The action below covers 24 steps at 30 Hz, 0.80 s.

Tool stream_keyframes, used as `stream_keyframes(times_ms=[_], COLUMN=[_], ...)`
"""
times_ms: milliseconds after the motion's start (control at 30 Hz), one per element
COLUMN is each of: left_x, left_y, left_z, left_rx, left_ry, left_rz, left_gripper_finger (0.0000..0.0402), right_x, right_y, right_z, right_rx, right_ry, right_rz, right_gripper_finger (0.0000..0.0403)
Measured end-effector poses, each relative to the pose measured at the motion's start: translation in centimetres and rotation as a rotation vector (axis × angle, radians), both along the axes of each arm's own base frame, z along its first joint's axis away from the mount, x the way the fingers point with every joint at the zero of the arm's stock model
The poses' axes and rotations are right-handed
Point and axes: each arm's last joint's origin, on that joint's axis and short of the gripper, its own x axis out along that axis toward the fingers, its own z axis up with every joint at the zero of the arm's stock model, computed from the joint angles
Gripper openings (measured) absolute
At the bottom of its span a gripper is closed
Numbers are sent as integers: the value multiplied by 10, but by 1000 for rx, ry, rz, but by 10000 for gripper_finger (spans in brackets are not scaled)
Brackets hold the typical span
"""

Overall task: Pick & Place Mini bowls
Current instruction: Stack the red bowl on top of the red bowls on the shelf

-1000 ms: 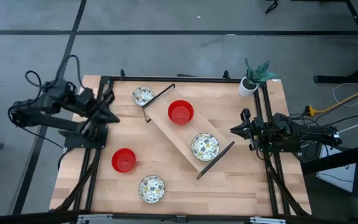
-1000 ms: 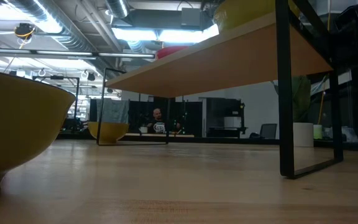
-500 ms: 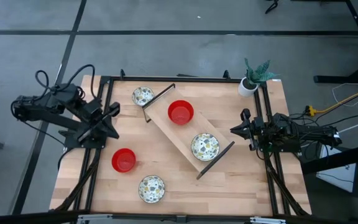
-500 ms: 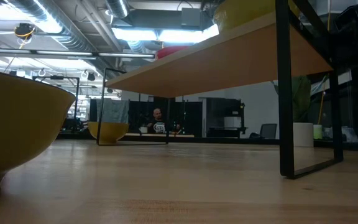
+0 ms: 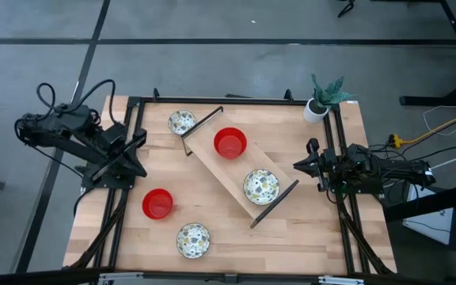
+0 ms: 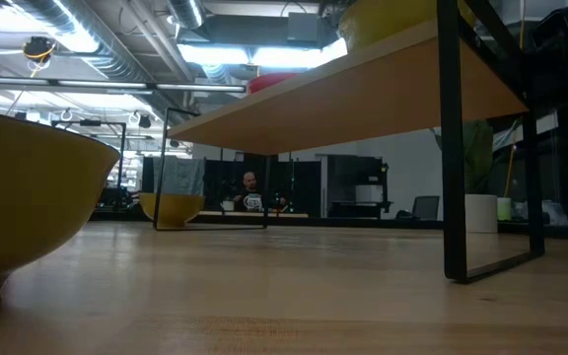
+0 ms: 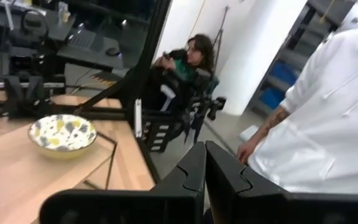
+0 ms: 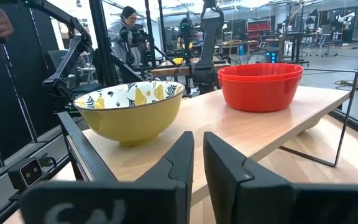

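Five mini bowls show in the high view. A red bowl (image 5: 230,142) and a patterned bowl (image 5: 260,187) stand on a raised wooden shelf (image 5: 212,156) that runs slantwise across the table's middle. Resting on the table itself are a patterned bowl (image 5: 182,122) near the far edge, a red bowl (image 5: 157,203) and a patterned bowl (image 5: 193,240) near the near edge. My left gripper (image 5: 142,138) (image 7: 205,167) hovers shut over the table's left side. My right gripper (image 5: 298,165) (image 8: 197,155) waits shut at the right, pointing at the shelf's bowls (image 8: 129,109) (image 8: 260,84).
A white pot with a green plant (image 5: 320,103) stands at the far right corner. The shelf's black wire legs (image 5: 274,204) stand on the table. Black frame rails (image 5: 125,198) run along both sides. People (image 7: 316,124) are beyond the table's near right corner.
My left arm has changed its pose: its rear links have swung toward the table's far edge, and its gripper has moved a little toward the near edge. The bowls and my right arm have stayed where they were.
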Motion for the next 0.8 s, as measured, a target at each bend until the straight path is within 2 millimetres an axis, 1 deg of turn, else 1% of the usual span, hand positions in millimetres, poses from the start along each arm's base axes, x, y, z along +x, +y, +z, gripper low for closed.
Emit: stream_keyframes(times_ms=[133,233,533,800], left_x=[0,4,22,36], left_y=[-1,-3,-17,-41], left_z=[5,2,-18,-39], left_rx=[36,62,173,253], left_ry=[90,169,357,547], left_rz=[17,13,-62,-162], left_gripper_finger=[3,3,3,3], right_x=[0,0,0,0], right_y=[0,0,0,0], right_z=[0,0,0,0], right_rx=[-1,0,-1,0], right_ry=[0,0,0,0], right_rz=[0,0,0,0], right_gripper_finger=[39,39,39,39])
